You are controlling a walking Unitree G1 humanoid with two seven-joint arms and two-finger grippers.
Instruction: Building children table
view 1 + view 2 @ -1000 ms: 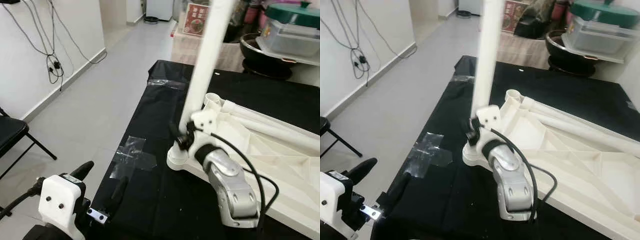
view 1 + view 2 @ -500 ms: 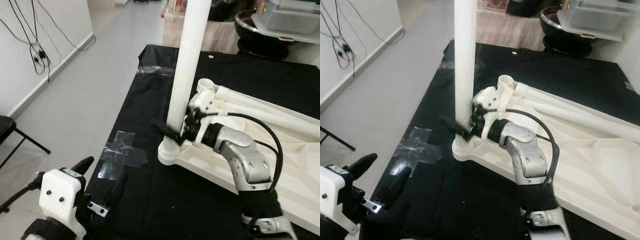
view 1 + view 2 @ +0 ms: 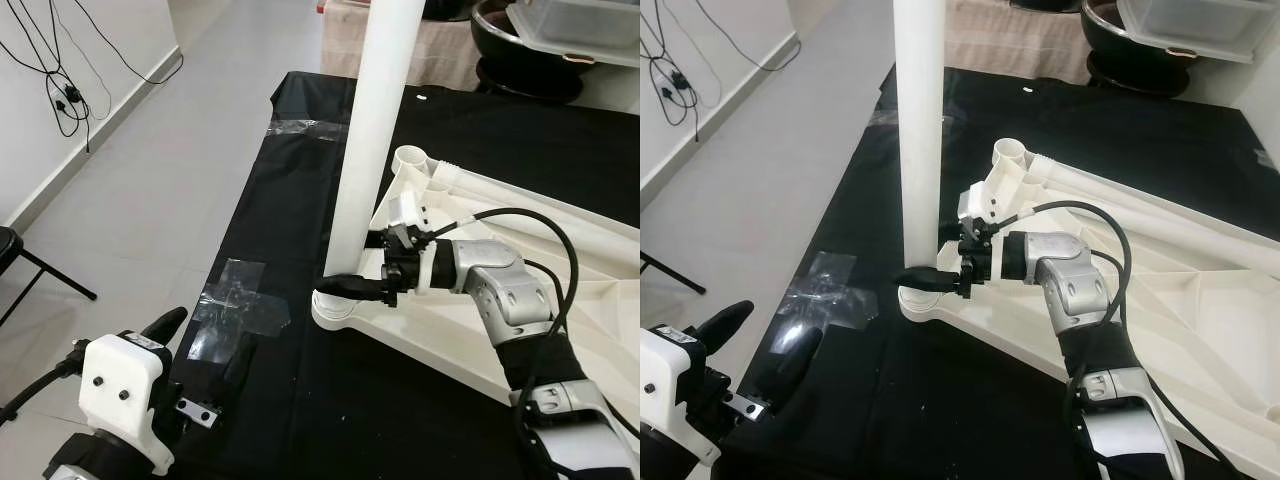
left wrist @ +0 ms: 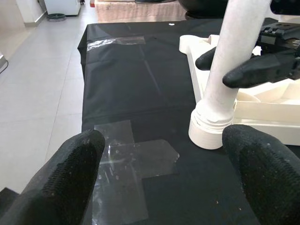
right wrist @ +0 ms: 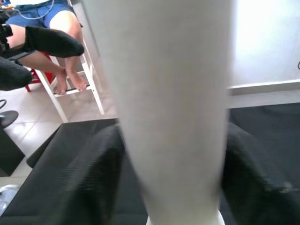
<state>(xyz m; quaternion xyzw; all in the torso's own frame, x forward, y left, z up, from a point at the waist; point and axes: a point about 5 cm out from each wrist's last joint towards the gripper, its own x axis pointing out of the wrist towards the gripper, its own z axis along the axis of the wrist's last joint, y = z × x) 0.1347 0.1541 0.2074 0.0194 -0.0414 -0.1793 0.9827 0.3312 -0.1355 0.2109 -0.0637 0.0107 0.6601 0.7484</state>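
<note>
Clear tape patches [image 3: 245,308] lay on the black cloth [image 3: 300,200] left of the upturned white tabletop [image 3: 560,290]. My right gripper [image 3: 352,285] clasped the upright table leg [image 3: 378,130] above its near-left corner socket. My left gripper [image 4: 154,178] hovered low, fingers wide apart.

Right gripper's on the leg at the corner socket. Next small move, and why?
Probably twist or press the white table leg down into the corner socket. The right gripper clasps the leg just above the socket, the leg stands nearly upright, and a collar at its base shows above the socket rim, so it may not be fully seated.
</note>
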